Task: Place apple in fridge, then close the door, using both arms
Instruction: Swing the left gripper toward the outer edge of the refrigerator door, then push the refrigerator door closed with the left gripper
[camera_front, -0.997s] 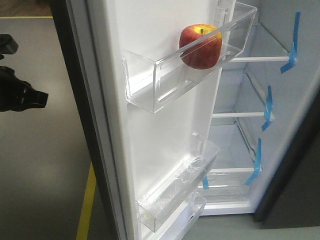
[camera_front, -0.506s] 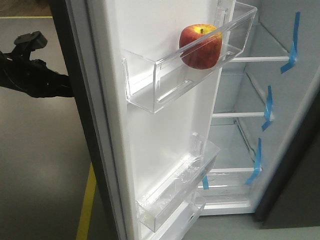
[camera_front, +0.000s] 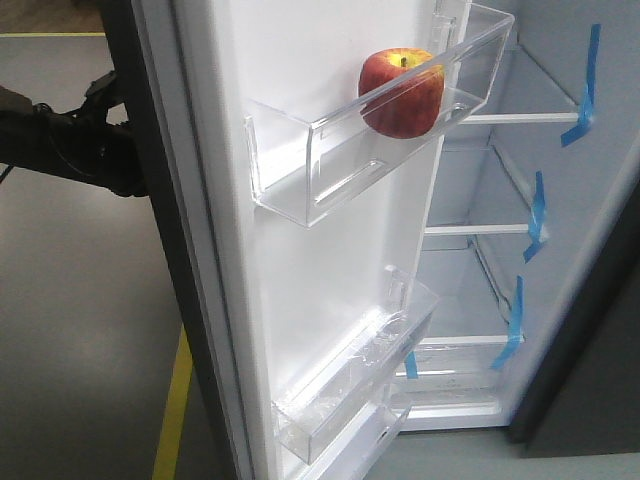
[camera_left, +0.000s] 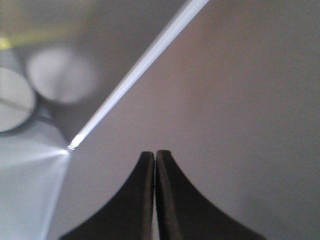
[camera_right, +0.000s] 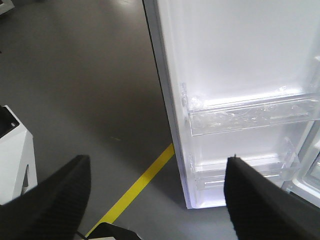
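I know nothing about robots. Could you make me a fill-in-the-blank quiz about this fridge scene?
1. The apple sits in the top clear bin of the door, which stands ____.
2. The tape strips on the fridge shelves are ____.
3. The left end effector is shut; the right end effector is ____.
4. The floor line is ____.
Missing words: open; blue; open; yellow.

Bright, even light — left-wrist view blurry
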